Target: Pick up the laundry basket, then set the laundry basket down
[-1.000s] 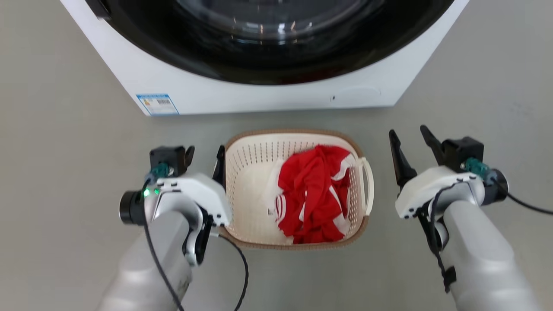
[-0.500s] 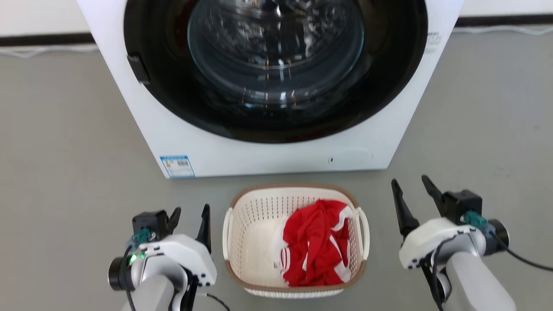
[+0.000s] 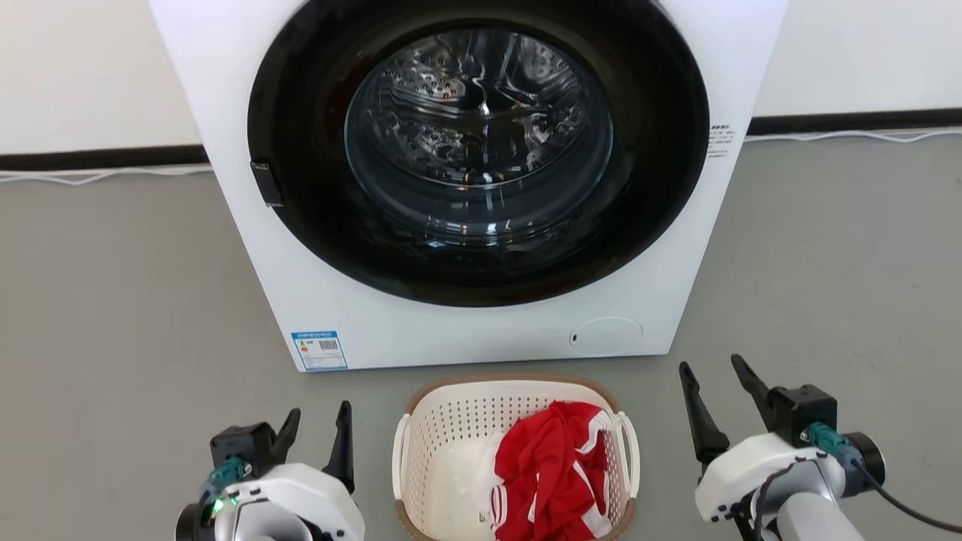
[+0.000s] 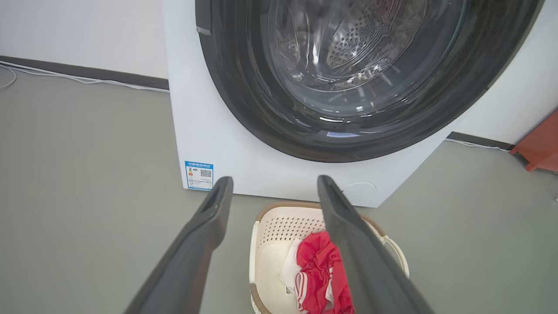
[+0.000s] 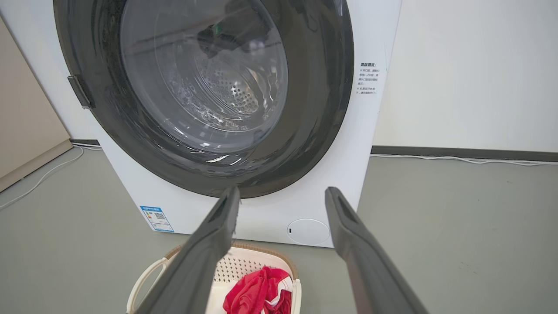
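The laundry basket [image 3: 440,451] sits before the washer [image 3: 466,338], with a gripper on either side.
You have it on the floor [image 3: 113,300], just in front of the washer, which stands near the floor's far edge with the wall [image 3: 75,68] behind. A bundled garment [image 3: 552,473] lies in the basket's right half. Your left gripper [image 3: 319,412] is near its left side, your right gripper [image 3: 709,364] farther off to its right; neither touches it.

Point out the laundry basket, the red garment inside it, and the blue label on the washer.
laundry basket [image 3: 466,421]: head view, perforated back wall.
red garment [image 3: 556,469]: head view, middle of the bunched cloth.
blue label [image 3: 319,351]: head view, centre of the sticker.
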You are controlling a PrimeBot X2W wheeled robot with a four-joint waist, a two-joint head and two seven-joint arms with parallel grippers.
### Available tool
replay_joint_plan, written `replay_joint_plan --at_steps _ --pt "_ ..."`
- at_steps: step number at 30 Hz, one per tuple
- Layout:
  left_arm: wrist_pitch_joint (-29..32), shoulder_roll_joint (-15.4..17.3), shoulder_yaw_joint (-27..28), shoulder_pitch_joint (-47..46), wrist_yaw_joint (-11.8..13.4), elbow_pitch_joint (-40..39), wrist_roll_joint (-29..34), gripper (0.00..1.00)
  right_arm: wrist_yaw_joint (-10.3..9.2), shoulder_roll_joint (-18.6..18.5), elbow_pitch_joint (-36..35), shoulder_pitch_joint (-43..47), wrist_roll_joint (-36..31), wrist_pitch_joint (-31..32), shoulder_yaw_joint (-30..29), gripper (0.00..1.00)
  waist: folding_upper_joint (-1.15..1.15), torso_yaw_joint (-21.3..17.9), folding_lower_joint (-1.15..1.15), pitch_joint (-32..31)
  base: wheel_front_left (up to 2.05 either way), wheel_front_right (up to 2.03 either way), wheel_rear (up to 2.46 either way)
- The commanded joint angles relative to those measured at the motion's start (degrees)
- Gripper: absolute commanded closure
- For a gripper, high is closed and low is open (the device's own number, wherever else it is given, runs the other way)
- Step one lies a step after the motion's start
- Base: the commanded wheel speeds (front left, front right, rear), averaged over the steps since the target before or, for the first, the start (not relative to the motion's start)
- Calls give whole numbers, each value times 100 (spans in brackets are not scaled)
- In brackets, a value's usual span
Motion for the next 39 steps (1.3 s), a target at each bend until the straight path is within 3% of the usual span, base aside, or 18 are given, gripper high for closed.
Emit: replay_joint_plan --at_steps 1,39 --pt "-61 48 243 -19 -44 -200 66 0 35 23 -180 -3 -42 -68 157 0 0 -20 0 -69 0 0 0" --pt "-61 -113 665 382 -1 -788 372 0 35 23 -465 224 -59 -68 92 0 0 -103 0 -183 0 0 0"
